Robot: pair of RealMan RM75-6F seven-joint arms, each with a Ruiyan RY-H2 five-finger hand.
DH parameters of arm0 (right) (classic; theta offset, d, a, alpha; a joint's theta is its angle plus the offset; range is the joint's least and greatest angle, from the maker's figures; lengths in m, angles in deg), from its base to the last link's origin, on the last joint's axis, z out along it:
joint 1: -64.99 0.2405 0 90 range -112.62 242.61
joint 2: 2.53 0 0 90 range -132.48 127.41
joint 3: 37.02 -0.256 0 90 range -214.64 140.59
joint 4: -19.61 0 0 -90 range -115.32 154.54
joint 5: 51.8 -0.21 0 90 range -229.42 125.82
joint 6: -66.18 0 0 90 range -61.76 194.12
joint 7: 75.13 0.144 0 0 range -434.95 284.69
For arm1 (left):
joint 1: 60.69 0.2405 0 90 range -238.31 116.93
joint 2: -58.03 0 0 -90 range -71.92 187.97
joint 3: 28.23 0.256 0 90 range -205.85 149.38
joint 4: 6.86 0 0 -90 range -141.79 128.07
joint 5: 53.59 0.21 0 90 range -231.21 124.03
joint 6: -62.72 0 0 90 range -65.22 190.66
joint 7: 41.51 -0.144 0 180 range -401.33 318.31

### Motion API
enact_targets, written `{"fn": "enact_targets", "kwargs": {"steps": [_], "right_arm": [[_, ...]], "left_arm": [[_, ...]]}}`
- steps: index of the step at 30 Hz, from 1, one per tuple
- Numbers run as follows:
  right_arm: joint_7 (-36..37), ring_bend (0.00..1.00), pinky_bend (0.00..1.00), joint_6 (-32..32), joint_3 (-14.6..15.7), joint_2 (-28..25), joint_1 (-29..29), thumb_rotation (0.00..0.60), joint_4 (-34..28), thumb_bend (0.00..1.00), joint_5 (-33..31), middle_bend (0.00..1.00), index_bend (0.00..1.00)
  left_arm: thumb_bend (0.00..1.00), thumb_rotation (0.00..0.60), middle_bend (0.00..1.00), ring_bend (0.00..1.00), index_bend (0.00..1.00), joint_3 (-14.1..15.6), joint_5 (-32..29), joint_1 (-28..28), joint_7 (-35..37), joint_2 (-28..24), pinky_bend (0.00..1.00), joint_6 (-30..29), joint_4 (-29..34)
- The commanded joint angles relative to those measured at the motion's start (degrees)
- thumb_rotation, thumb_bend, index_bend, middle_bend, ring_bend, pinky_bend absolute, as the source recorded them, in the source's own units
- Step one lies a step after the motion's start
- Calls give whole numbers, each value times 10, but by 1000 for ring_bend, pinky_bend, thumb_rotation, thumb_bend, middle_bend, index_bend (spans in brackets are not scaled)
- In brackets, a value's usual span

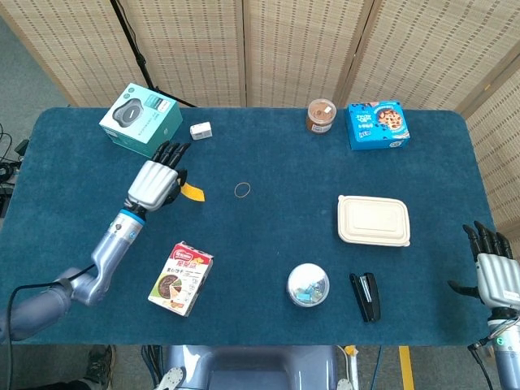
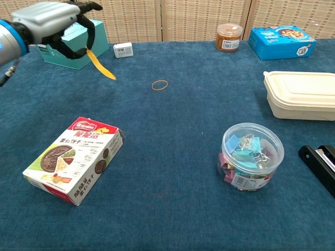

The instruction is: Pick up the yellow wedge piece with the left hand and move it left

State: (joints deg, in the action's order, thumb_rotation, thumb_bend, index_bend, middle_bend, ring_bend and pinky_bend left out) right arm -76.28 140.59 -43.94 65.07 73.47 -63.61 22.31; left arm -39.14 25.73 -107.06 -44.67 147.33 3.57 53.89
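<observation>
The yellow wedge piece (image 1: 192, 192) (image 2: 100, 65) hangs slanted from the fingertips of my left hand (image 1: 154, 183) (image 2: 51, 21), which pinches its upper end. Hand and wedge are lifted off the blue table, just in front of the teal box (image 1: 140, 119) (image 2: 77, 54) and left of the rubber band (image 1: 242, 190) (image 2: 160, 84). My right hand (image 1: 496, 274) hovers at the table's near right corner, fingers spread and holding nothing; the chest view does not show it.
A small white box (image 1: 201, 130) lies behind the left hand and a food carton (image 1: 180, 278) in front of it. To the right are a jar (image 1: 321, 116), a blue box (image 1: 378, 124), a cream lidded container (image 1: 373, 220), a clip tub (image 1: 309, 285) and a stapler (image 1: 366, 296).
</observation>
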Motion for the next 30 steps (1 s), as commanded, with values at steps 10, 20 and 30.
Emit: {"fn": "enact_targets", "kwargs": {"steps": [10, 20, 30], "right_arm": [[7, 0, 0, 7, 6, -5, -2, 600, -12, 0, 18, 0, 0], [13, 0, 0, 24, 10, -12, -7, 600, -27, 0, 35, 0, 0], [17, 0, 0, 46, 10, -20, -15, 600, -38, 0, 48, 0, 0]], "left_arm": [[494, 600, 0, 0, 554, 50, -9, 146, 53, -130, 0, -102, 116], [264, 600, 0, 0, 0, 79, -20, 209, 92, -171, 0, -111, 158], [238, 600, 0, 0, 0, 92, -4, 274, 118, -200, 0, -176, 208]]}}
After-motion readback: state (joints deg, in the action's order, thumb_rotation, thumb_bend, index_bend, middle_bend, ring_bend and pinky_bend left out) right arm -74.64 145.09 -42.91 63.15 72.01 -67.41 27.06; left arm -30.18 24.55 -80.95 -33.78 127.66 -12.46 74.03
